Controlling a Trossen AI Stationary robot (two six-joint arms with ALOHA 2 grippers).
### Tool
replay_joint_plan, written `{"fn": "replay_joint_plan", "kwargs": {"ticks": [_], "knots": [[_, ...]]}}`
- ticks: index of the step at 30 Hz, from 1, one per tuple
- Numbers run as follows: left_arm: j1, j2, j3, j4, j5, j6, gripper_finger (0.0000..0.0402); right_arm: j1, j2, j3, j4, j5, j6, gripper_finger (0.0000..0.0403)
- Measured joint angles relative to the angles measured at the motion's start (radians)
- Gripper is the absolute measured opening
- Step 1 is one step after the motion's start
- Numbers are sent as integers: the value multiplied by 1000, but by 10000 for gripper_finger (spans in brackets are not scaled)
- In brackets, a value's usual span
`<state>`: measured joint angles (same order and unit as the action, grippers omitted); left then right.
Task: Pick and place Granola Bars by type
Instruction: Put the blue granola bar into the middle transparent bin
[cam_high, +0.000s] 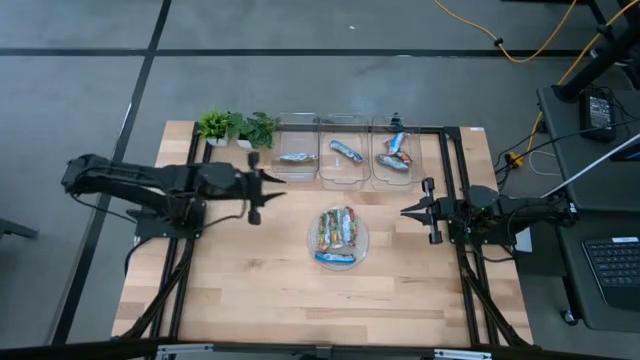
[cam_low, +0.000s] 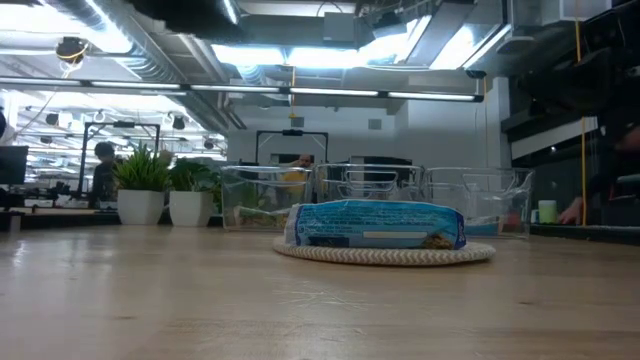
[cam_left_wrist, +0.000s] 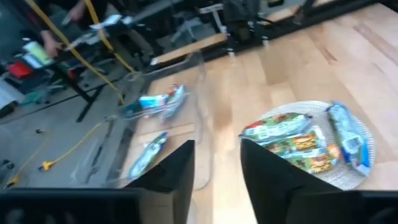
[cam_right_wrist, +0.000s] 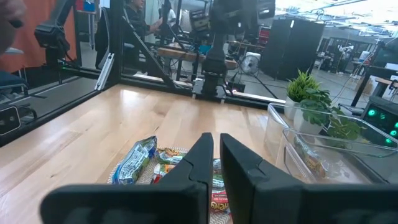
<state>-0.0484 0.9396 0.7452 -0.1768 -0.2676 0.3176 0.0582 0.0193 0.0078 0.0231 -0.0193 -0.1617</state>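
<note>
Several Granola Bars (cam_high: 337, 238) heaped on round plate (cam_high: 361, 247), some already in bins (cam_high: 342, 176) | left tool (cam_high: 262, 187) parted, empty; right tool (cam_high: 418, 210) nearly closed, empty | we risk snagging two overlapping wrappers.

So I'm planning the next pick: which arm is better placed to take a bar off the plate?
Probably either: the left gripper and right gripper flank the plate of bars, both empty. The right sits slightly nearer it, so right, marginally.
</note>
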Motion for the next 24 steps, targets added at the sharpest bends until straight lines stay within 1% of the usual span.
{"fn": "replay_joint_plan", "kwargs": {"ticks": [4, 9, 12, 15, 18, 21, 24], "knots": [[-62, 136, 67, -1, -7, 26, 170, 0, 0, 0, 0, 0, 0, 34], [-155, 276, 128, -1, -108, 63, 219, 0, 0, 0, 0, 0, 0, 34], [-207, 339, 168, 0, -124, 60, 239, 0, 0, 0, 0, 0, 0, 34], [-251, 400, 202, 2, -123, 31, 251, 0, 0, 0, 0, 0, 0, 34], [-280, 465, 218, 1, -123, 21, 255, 0, 0, 0, 0, 0, 0, 34], [-294, 531, 233, 3, -123, 16, 254, 0, 0, 0, 0, 0, 0, 34], [-296, 585, 238, 41, -120, 9, 252, 0, 0, 0, 0, 0, 0, 34]]}}
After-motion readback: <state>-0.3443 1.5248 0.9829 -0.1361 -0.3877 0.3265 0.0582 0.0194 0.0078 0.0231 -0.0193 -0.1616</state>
